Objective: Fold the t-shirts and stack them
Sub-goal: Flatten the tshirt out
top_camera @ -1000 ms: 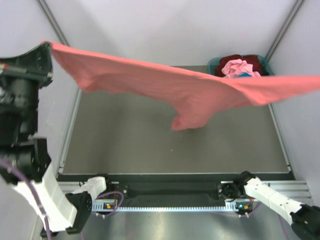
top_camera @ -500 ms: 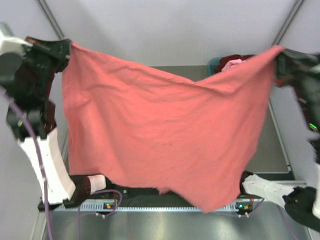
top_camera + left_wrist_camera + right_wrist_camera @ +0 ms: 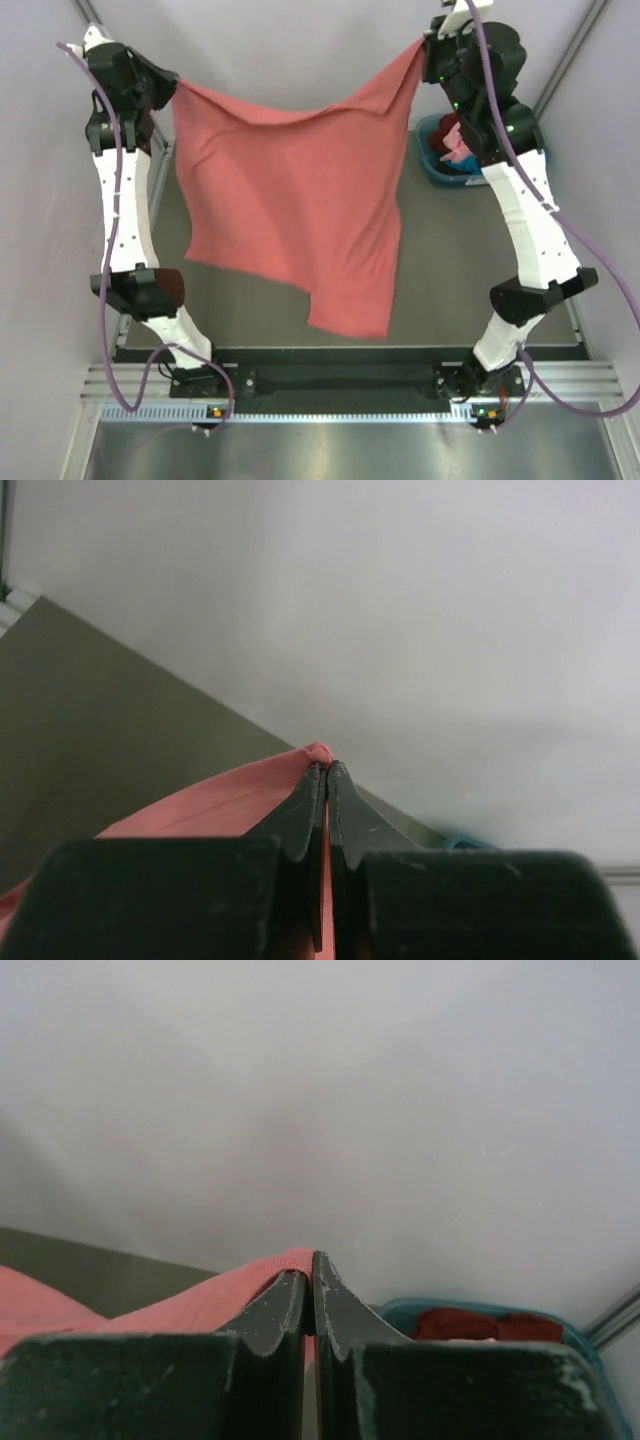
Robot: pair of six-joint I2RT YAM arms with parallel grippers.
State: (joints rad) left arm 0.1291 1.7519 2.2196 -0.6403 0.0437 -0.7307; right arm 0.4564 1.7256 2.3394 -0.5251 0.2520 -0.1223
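Salmon-red t-shirt (image 3: pixel 300 220) hangs in the air above the table (image 3: pixel 440 270), spread between 2 raised arms. Left gripper (image 3: pixel 325 772): fingers pressed together, pinching 1 top corner of the cloth. Right gripper (image 3: pixel 311 1265): likewise, pinching the other top corner. Likely held high and apart so the cloth drapes open; the lower hem hangs uneven toward the near edge. Other t-shirts (image 3: pixel 452 140), pink and maroon, lie in the teal basket (image 3: pixel 432 165) at the far right corner. Judgement: spreading step, no fold yet.
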